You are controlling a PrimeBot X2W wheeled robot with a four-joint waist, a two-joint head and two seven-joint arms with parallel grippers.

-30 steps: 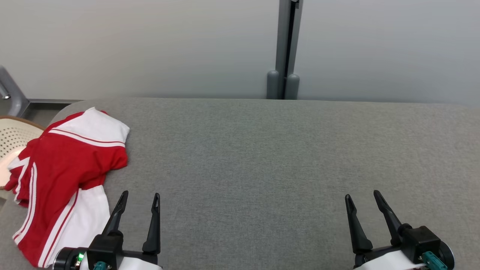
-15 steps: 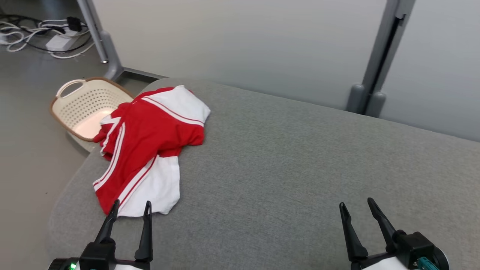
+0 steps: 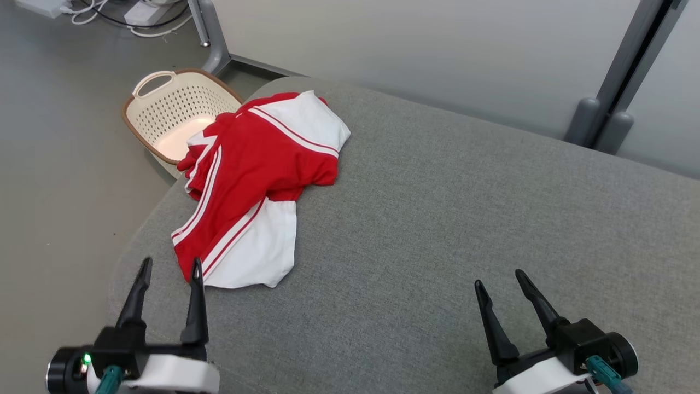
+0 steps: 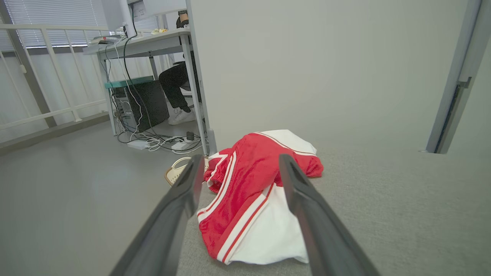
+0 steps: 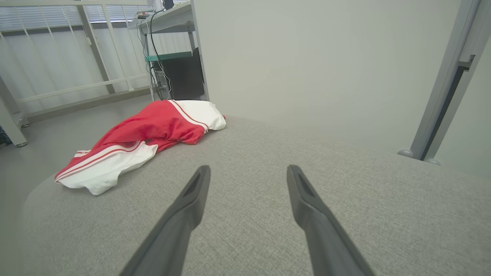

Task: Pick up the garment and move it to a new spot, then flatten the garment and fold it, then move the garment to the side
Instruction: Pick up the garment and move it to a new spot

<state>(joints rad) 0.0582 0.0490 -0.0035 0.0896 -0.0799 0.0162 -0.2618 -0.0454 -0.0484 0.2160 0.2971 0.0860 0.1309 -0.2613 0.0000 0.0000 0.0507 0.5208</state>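
Observation:
A red and white garment (image 3: 257, 186) lies crumpled at the left end of the grey padded table (image 3: 448, 219), its far edge hanging over the rim. My left gripper (image 3: 170, 267) stands open just short of the garment's near white corner, nothing between its fingers. Through the left wrist view the garment (image 4: 253, 199) lies straight ahead between the fingers of the left gripper (image 4: 239, 163). My right gripper (image 3: 500, 279) is open over bare table at the lower right, far from the cloth. In the right wrist view the garment (image 5: 142, 142) sits at the left, beyond the right gripper (image 5: 248, 172).
A cream perforated laundry basket (image 3: 164, 106) stands on the floor beyond the table's left end, partly under the garment. Cables and a power strip (image 3: 136, 11) lie on the floor behind it. A grey partition wall with a post (image 3: 618, 104) runs along the table's far side.
The head camera has swung left and down, bringing basket and floor into view. Both grippers stay open; the left one now sits nearer the garment's near corner.

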